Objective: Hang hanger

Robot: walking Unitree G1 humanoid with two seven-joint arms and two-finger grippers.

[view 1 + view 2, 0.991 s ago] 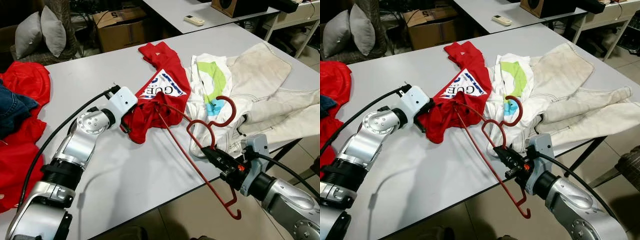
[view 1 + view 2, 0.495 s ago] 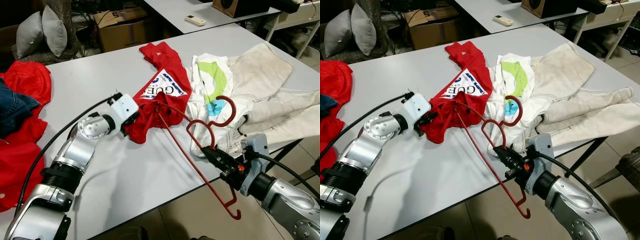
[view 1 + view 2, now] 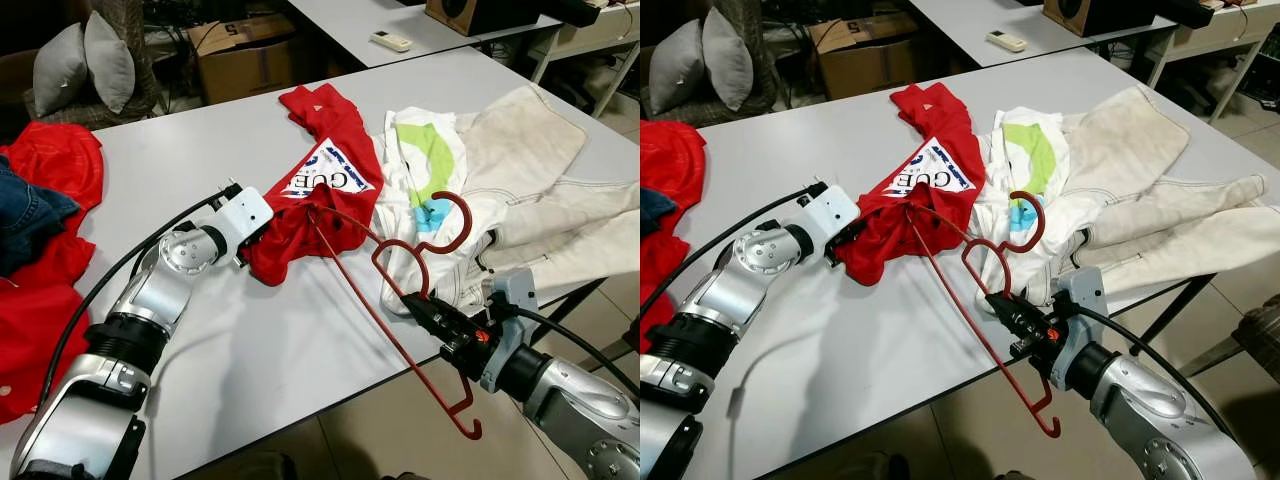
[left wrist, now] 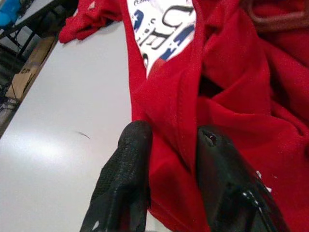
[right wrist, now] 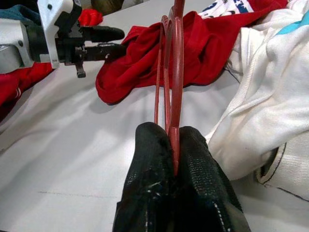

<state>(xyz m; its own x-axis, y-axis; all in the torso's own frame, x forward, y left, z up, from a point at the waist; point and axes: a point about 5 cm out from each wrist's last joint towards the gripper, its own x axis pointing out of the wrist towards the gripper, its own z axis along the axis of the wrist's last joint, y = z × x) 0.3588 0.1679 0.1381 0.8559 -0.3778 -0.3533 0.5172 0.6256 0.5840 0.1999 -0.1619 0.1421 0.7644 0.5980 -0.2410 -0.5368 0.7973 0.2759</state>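
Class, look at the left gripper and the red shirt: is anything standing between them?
Nothing visible does. The left gripper has its fingers open on either side of a fold at the edge of the red shirt. The right gripper is clamped on the red hanger, one end of which is inside the shirt.

Pale grey counter (image 3: 300,340) on dark legs (image 3: 1165,305), lit evenly from above; beige tiled floor (image 3: 400,430) beneath its near edge. Behind it a second pale counter (image 3: 350,15) carrying a white remote (image 3: 388,40) and a wooden speaker box (image 3: 480,12). Far left: two grey cushions (image 3: 80,62) on a dark seat, beside them an open cardboard box (image 3: 240,55) on the floor.
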